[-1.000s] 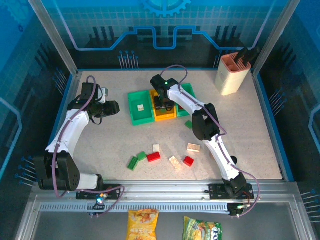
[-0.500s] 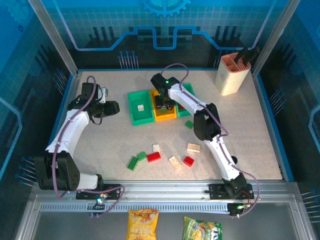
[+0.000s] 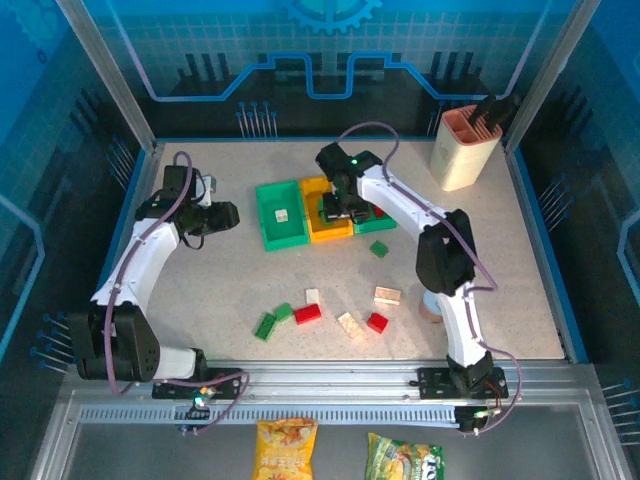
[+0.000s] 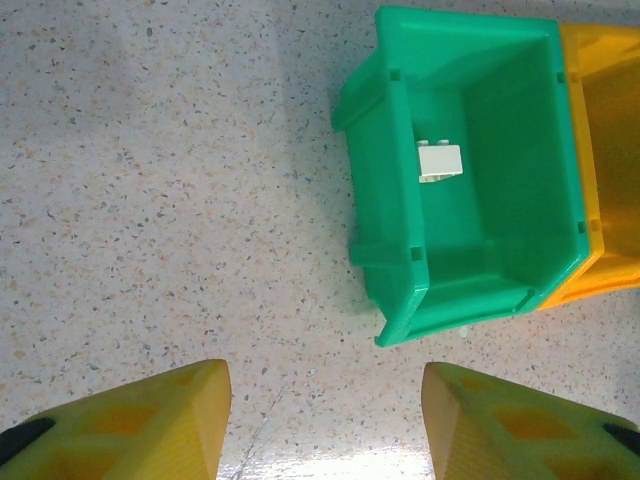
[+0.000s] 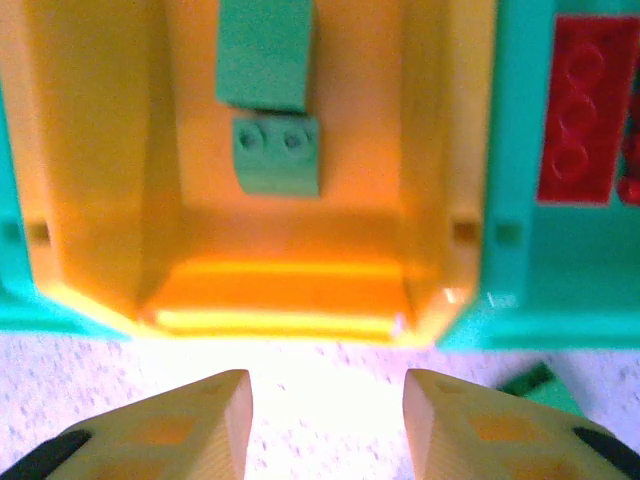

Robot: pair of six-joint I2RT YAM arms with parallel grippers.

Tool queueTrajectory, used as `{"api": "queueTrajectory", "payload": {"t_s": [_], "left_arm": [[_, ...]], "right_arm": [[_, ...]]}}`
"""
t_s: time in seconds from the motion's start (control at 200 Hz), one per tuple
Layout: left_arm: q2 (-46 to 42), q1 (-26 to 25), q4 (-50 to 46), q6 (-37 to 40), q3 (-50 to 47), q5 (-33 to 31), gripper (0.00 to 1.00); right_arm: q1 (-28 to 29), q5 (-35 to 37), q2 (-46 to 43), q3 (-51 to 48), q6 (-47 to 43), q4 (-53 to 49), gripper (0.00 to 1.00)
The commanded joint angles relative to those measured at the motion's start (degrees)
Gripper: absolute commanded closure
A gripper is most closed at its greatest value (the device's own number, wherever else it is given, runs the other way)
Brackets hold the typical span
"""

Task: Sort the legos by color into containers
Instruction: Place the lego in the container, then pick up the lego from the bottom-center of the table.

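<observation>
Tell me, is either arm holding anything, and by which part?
Nothing is held. The left jaws stand apart over bare table. The right jaws stand apart just short of the yellow bin, with nothing between them.

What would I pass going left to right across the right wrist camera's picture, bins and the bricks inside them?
Left green bin → yellow-orange bin holding two green bricks → right green bin → red brick inside it.
</observation>
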Motion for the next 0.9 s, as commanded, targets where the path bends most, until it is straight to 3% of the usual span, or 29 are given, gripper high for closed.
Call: {"api": "queueTrajectory", "payload": {"t_s": [0.0,0.55,0.77,0.895], "left_arm": [[-0.26,0.61,0.49,0.15,0.17,0.10,0.46],[-0.26,0.61,-0.14,0.92,0.45,-1.09,0.46],[-0.17,0.72,-0.27,1.32,0.58,-1.93,0.46],[-0.10,0.79,-0.27,1.25,0.63,-1.92,0.45]], "right_arm": [[-0.44,-0.35,-6.77,-7.05,0.16,0.90,0.55],[-0.10,0.04,-29.40,-45.48,16.00,10.80,0.49],[1.38,3.69,-31.80,-52.32,23.00,11.26,0.33],[1.96,2.38,-32.00,-55.23,25.46,13.65,0.14]]}}
